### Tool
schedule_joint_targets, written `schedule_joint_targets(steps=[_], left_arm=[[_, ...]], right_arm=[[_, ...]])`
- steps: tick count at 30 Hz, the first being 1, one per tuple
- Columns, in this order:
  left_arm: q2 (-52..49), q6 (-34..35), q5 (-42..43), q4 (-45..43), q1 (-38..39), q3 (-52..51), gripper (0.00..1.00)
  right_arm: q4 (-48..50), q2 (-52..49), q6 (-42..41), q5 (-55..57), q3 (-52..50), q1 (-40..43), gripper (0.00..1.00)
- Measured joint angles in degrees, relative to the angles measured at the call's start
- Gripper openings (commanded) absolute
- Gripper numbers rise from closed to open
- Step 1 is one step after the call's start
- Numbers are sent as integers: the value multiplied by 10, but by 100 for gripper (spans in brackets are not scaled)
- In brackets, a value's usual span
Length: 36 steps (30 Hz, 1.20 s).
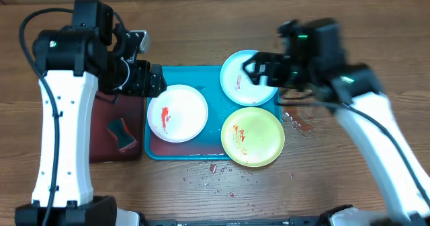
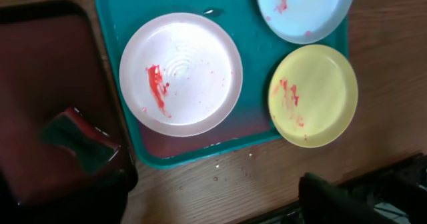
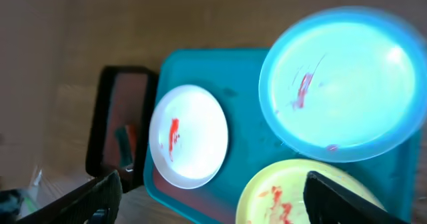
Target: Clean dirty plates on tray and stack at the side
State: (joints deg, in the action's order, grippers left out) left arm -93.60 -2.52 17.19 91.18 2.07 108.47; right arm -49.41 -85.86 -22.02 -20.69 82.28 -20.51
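as the left hand (image 1: 152,82) hangs above the far left corner of the teal tray (image 1: 213,127), by the side next to the maroon tray (image 1: 107,128), it has nothing in it. its wrist view shows the fingers (image 2: 327,196) wide apart at the bottom of frame, only worktop (image 1: 201,24) between them. right hand (image 1: 257,69) is over the light blue plate (image 1: 235,81) and blurred in the overhead view. the right wrist view shows its fingers (image 3: 90,196) spread wide, empty, well above the plates.

white plate (image 1: 177,113) lies flat in the left half of the teal tray, with one red streak left of its centre. light blue plate is at the tray's far right corner, sticking out over the rim, red streak on it. yellow-green plate (image 1: 252,136) is at the near right corner, also hanging out over the rim, red smears left of centre. the blue and yellow-green plates meet at their edges; touching or overlapping, cannot tell. white plate is near both but apart from them. all three lie singly.

maroon tray is just beside the teal tray on its left, with a dark green and red sponge (image 1: 121,134) in it. red smear (image 1: 299,122) is on the worktop right of the teal tray, and small drops (image 1: 213,168) are on the worktop by its near rim.
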Motion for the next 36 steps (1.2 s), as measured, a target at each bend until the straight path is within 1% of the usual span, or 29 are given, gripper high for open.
schedule_joint_targets(steps=[5, 8, 11, 14, 17, 22, 28, 29, 30, 33, 36], left_arm=[[-2, 69, -94, 0, -26, 1, 84], [-2, 96, -148, -1, -52, 1, 87], [-2, 111, -185, -4, -74, 1, 84], [-3, 116, -204, -7, -86, 1, 83], [-11, 118, -214, -7, -93, 3, 83], [-39, 120, -221, -12, -108, 3, 85], [-55, 121, -224, -16, -122, 3, 87], [-56, 121, -224, -16, -123, 3, 85], [-56, 121, -224, -16, -123, 3, 80], [-57, 130, -224, -17, -123, -5, 72], [-57, 145, -224, -21, -123, -34, 71]], right_arm=[[32, -107, -45, 30, 0, -65, 69], [52, -156, -68, 55, 0, -97, 65], [72, -195, -81, 80, 0, -124, 57], [89, -226, -89, 102, 0, -145, 55], [104, -255, -93, 118, 0, -162, 55], [114, -301, -94, 132, 0, -181, 51], [139, -332, -98, 138, 0, -183, 30], [144, -335, -97, 139, 0, -183, 27], [150, -337, -98, 139, 0, -183, 27], [161, -339, -97, 141, 0, -184, 26], [176, -339, -97, 141, -2, -186, 23]])
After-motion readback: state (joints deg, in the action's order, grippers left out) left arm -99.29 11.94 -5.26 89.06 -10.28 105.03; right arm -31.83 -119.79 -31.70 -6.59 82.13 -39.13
